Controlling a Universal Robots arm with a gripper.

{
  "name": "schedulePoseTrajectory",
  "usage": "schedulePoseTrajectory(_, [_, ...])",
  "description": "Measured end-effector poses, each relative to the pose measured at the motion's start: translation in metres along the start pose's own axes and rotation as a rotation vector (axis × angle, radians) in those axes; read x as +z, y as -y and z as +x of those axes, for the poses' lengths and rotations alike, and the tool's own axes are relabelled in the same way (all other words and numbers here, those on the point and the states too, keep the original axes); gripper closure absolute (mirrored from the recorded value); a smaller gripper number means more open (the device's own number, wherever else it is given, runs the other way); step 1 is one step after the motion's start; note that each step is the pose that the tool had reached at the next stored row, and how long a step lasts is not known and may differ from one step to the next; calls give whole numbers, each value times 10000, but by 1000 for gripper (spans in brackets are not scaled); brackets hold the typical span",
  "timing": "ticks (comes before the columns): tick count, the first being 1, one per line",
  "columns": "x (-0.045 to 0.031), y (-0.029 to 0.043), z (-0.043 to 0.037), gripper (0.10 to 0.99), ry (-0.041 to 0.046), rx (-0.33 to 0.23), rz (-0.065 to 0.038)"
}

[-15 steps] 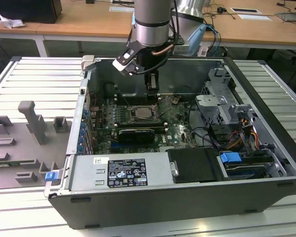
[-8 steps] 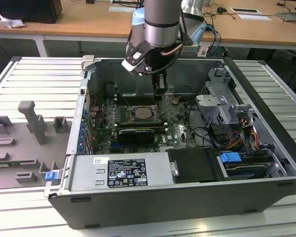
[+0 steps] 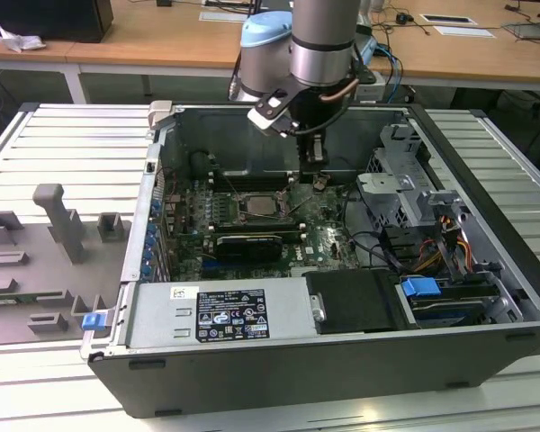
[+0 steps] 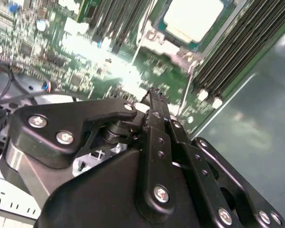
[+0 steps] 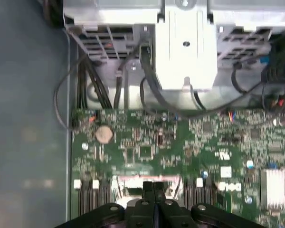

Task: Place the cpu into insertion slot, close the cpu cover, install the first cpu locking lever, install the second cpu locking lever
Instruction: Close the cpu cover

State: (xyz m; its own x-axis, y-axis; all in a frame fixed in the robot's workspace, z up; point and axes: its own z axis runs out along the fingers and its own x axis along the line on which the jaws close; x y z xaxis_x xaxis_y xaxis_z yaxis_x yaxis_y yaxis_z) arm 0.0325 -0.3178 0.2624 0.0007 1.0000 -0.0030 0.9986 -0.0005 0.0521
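Your fingers (image 5: 148, 189) were squeezed shut, holding nothing, near the cpu (image 4: 194, 16). A slip could have scratched the green board (image 5: 147, 142).

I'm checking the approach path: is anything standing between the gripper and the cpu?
Nothing visible blocks it. In the second wrist view, only low green circuit board lies between the shut gripper and the cpu, whose top is uncovered.
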Motion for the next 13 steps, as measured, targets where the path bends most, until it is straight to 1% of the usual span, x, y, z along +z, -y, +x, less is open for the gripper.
schedulePoseTrajectory(2, [7,-116,9,980,0,-56,50])
schedulePoseTrajectory(4, [14,-163,18,980,-3,-81,78])
schedulePoseTrajectory(5, [20,-204,26,980,-4,-96,103])
schedulePoseTrajectory(7, [37,-247,38,980,-7,-118,133])
schedulePoseTrajectory(9, [76,-265,49,980,-7,-145,153])
schedulePoseTrajectory(11, [122,-264,50,980,-9,-169,166])
schedulePoseTrajectory(12, [133,-257,50,980,-8,-176,180])
schedulePoseTrajectory(13, [139,-232,50,980,-7,-180,197])
